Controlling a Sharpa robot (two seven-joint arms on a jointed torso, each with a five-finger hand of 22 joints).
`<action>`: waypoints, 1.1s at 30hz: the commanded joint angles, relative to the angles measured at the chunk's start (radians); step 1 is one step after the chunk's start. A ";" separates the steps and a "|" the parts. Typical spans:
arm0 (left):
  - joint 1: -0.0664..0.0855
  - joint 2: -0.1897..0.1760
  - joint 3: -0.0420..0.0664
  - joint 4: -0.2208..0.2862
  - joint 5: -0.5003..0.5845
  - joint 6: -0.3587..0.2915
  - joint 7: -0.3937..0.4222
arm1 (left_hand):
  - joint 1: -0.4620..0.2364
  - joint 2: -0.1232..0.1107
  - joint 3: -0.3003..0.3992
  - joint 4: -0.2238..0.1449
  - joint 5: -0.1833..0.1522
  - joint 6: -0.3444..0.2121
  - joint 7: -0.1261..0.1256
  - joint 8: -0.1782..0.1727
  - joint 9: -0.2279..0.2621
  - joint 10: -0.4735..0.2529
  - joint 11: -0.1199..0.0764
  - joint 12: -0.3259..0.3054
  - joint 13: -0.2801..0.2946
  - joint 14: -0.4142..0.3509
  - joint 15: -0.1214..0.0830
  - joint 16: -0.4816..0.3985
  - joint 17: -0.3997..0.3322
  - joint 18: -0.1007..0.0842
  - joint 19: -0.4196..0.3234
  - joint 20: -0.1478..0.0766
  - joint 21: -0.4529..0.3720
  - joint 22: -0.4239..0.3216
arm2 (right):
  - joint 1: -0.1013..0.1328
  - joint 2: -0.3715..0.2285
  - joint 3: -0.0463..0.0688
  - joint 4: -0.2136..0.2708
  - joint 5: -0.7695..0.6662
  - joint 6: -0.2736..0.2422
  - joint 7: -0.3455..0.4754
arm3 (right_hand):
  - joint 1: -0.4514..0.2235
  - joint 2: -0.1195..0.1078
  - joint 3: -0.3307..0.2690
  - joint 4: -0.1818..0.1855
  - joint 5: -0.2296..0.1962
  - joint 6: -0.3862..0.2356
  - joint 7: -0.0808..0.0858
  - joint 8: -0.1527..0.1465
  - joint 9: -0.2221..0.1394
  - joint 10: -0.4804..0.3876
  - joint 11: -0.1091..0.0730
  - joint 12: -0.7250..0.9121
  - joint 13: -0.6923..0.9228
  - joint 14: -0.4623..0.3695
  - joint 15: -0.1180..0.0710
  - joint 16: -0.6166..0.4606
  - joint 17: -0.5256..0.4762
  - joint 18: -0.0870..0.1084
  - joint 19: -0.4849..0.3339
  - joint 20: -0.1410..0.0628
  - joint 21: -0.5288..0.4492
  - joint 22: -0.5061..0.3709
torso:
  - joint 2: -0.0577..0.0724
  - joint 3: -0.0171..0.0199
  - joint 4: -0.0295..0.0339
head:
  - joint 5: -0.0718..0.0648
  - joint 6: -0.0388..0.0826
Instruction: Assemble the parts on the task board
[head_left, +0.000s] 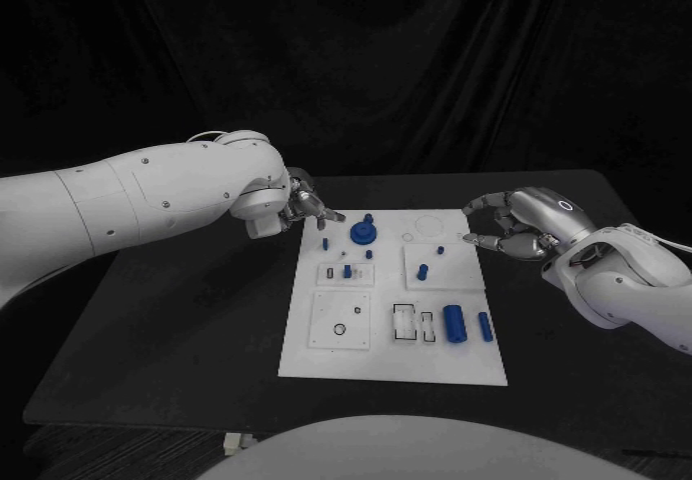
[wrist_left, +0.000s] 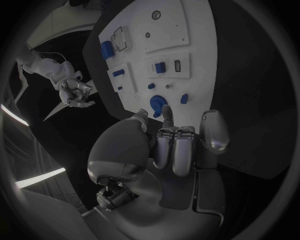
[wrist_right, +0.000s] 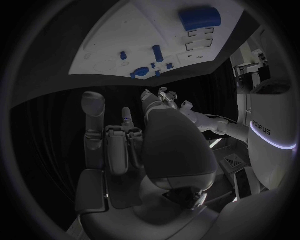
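While hovering beside the task board (head_left: 392, 365), left hand (head_left: 306, 209) curled empty, right hand (head_left: 519, 228) likewise

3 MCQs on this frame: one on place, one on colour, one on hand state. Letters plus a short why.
1. Where is the large blue cylinder?
A. near right part of the task board
B. far left corner
C. off the board

2. What colour is the round knobbed part?
A. red
B. blue
C. green

3. What is the left hand doing?
A. holding a cylinder
B. pressing the knobbed part
C. holding nothing, beside the board's far left corner

Key: 1 A, it lies by the near right edge. 2 B, blue on white. 3 C, nothing between its fingers.
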 joint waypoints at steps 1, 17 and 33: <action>-0.017 0.014 0.000 -0.034 -0.065 0.010 0.048 | 0.010 0.000 -0.009 0.001 -0.003 0.005 0.006 -0.005 -0.004 0.105 0.007 0.004 0.263 0.104 0.007 0.003 0.263 -0.008 -0.003 0.007 -0.008 -0.001 | -0.002 -0.001 0.001 0.003 0.000 -0.011 0.000 | -0.008 0.005 -0.007 0.000 0.003 0.008 -0.002 0.006 -0.001 0.108 0.007 0.003 0.261 0.096 0.007 -0.005 0.219 -0.014 0.006 0.003 -0.002 0.001 | 0.000 -0.0010 0.0029 | 0.001 0.000; -0.082 0.085 0.000 -0.192 -0.119 0.028 0.095 | 0.003 0.001 -0.020 0.007 -0.004 0.021 0.006 -0.003 -0.004 0.105 0.007 0.004 0.263 0.104 0.009 0.003 0.263 -0.007 -0.006 0.010 -0.011 -0.002 | -0.002 0.004 0.001 -0.003 0.004 0.000 0.002 | -0.008 0.007 -0.006 -0.001 0.004 0.010 -0.002 0.006 -0.002 0.108 0.007 0.003 0.261 0.096 0.007 -0.006 0.217 -0.014 0.006 0.003 -0.004 0.001 | 0.005 -0.0069 0.0038 | -0.001 0.000; -0.107 0.118 0.000 -0.241 -0.121 0.054 0.105 | 0.009 0.003 -0.023 0.004 -0.003 0.025 0.005 -0.004 -0.004 0.105 0.007 0.004 0.263 0.104 0.009 0.003 0.263 -0.005 -0.009 0.011 -0.015 -0.005 | -0.002 0.008 0.001 -0.006 0.004 0.005 0.002 | -0.008 0.008 -0.006 -0.001 0.005 0.011 -0.002 0.007 -0.003 0.108 0.007 0.003 0.261 0.096 0.007 -0.007 0.216 -0.014 0.005 0.003 -0.006 0.001 | 0.004 -0.0046 0.0005 | -0.002 0.000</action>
